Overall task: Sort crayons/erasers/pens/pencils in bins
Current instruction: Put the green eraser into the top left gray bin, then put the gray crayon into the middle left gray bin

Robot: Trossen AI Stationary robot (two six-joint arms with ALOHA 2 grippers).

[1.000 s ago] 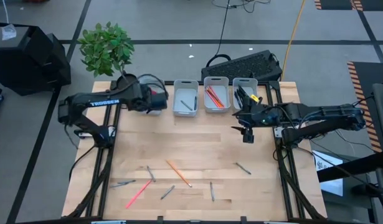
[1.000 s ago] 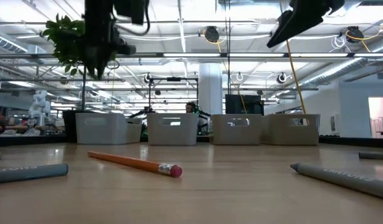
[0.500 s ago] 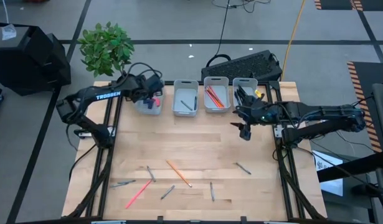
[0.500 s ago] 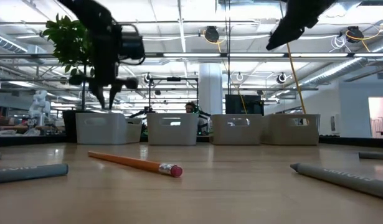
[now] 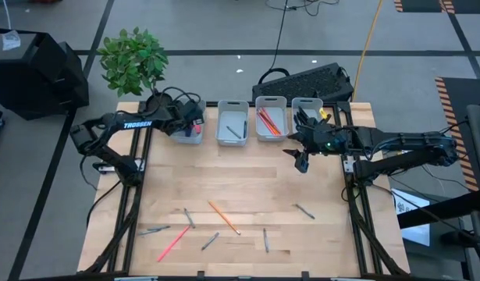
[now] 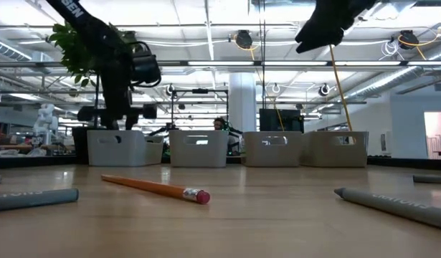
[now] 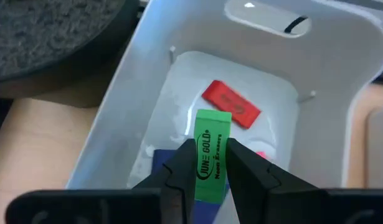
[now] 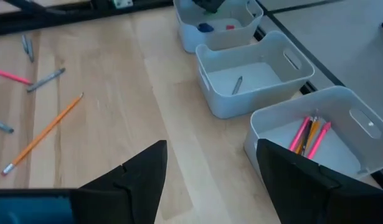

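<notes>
High view: left gripper (image 5: 194,125) hovering over the bin (image 5: 186,137) nearest the desk's far-left corner.

Left wrist view: pinching a green eraser (image 7: 211,152) mid-length; probably light, rubbery, grippy.

Right wrist view: right gripper (image 8: 210,168) hanging partly open, holding nothing.
</notes>
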